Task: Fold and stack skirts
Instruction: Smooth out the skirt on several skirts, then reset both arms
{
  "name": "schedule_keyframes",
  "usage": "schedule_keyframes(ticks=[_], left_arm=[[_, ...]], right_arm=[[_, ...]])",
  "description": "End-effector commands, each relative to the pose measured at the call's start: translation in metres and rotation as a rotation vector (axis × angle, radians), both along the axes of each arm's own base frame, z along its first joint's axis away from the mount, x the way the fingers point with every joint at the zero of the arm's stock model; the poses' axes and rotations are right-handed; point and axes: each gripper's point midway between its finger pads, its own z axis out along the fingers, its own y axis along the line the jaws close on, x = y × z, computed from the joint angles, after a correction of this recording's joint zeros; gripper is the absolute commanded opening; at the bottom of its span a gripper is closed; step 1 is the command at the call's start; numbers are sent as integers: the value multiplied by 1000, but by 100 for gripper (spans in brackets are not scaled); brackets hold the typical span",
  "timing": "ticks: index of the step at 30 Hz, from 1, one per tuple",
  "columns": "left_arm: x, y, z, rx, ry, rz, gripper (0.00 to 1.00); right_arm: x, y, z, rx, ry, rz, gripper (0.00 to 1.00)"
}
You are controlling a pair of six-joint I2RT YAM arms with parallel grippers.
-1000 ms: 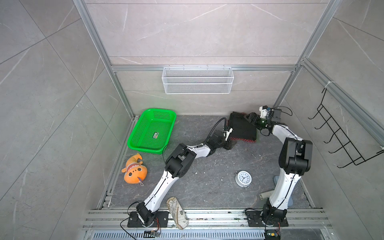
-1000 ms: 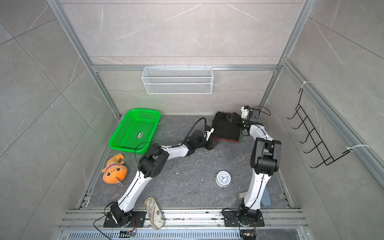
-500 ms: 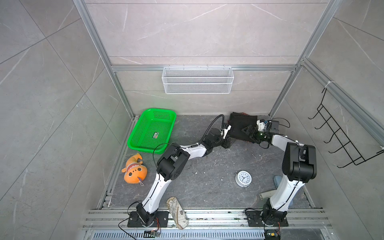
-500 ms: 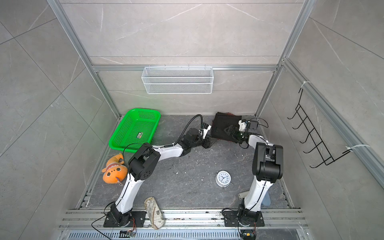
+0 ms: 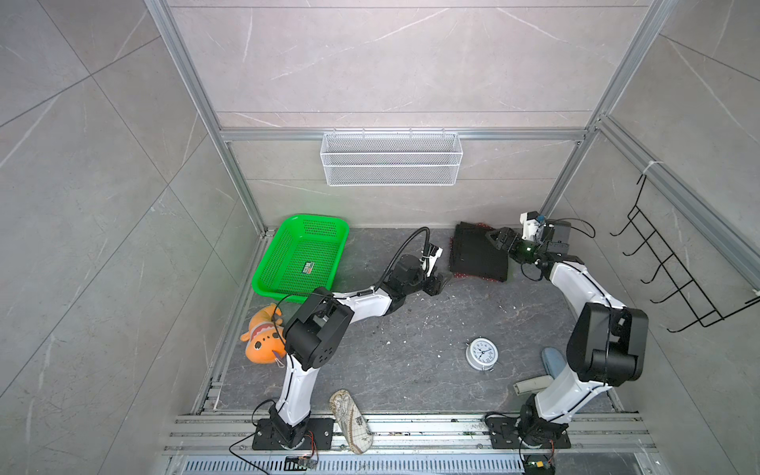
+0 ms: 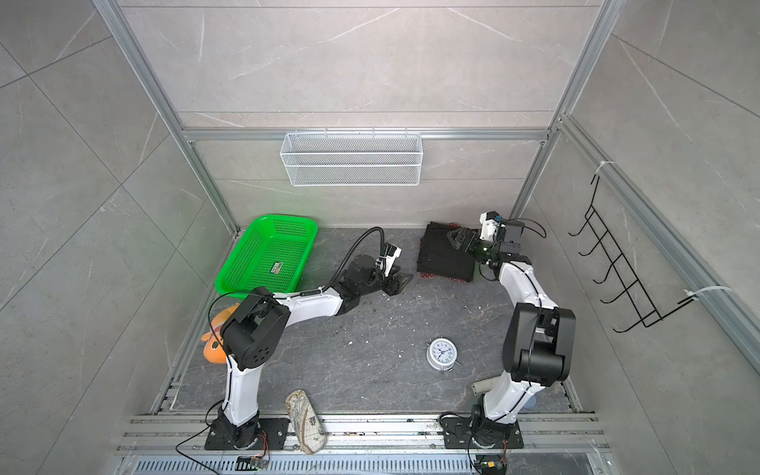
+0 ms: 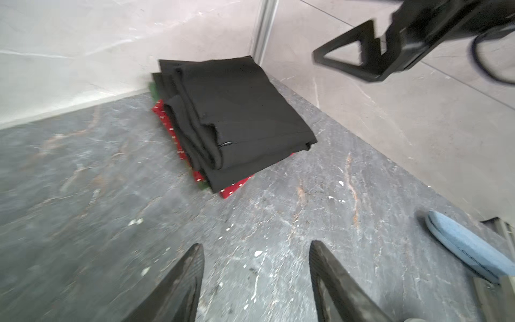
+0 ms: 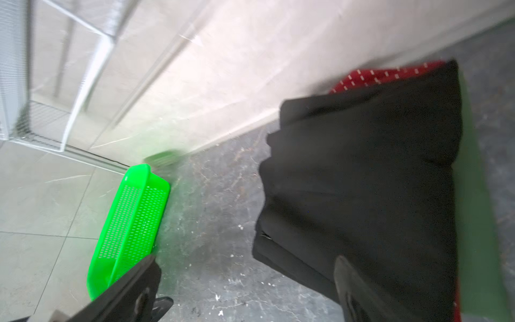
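1. Enclosure: grey tiled walls in an aluminium frame surround a dark grey marbled counter, which carries most of the items.
2. Task items: the three skirts form one pile at the far right of the counter, just beside the back wall.
   - Top: a folded plain black cloth skirt.
   - Middle: a red cloth skirt with small white dots, visible only as narrow margins.
   - Bottom: a plain dark green cloth skirt, visible only as a strip along one edge.
3. Placement rationale (judgement): putting the pile by the wall leaves the centre of the counter free for spreading and folding. The edges are roughly aligned, so each layer supports the next.
4. Left pincer: the jaws stand apart and empty, with bare counter between them. It sits low, aimed at the pile but short of it, and touches no cloth.
5. Right pincer: the jaws are at full spread and grip nothing. It hangs over the right side of the pile, and the left wrist view shows it clear of the fabric.
6. Status (judgement): with all three skirts folded and stacked and both pincers empty, the task appears to be essentially complete. The loose fold on the black skirt's near side may need flattening.
7. Non-task items: the bright green perforated plastic basket and the white round alarm clock lie well apart from the pile.
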Motion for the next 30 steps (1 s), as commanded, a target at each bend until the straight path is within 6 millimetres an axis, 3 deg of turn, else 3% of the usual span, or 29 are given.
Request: schedule_keyframes(ticks=[1, 4, 7, 14, 18, 24, 30], left_arm=[[3, 30, 45, 20, -111, 79, 69], [-5, 62, 42, 112, -124, 160, 80], [-13, 104, 39, 197, -121, 265, 88], [-39, 227, 22, 338, -75, 549, 94], [-58, 281, 8, 398, -83, 657, 94], [-64, 336, -7, 422, -81, 774, 96], [-62, 356, -12, 414, -103, 812, 96]], right_arm=[[-18, 12, 19, -64, -32, 17, 100], [-36, 12, 21, -146, -36, -18, 100], [-57, 2, 9, -258, -24, -98, 100], [-100, -33, -43, -472, -3, -330, 100], [-112, -30, -74, -618, -33, -375, 100], [-109, -24, -104, -679, -94, -393, 99], [-107, -22, -127, -700, -249, -411, 100]])
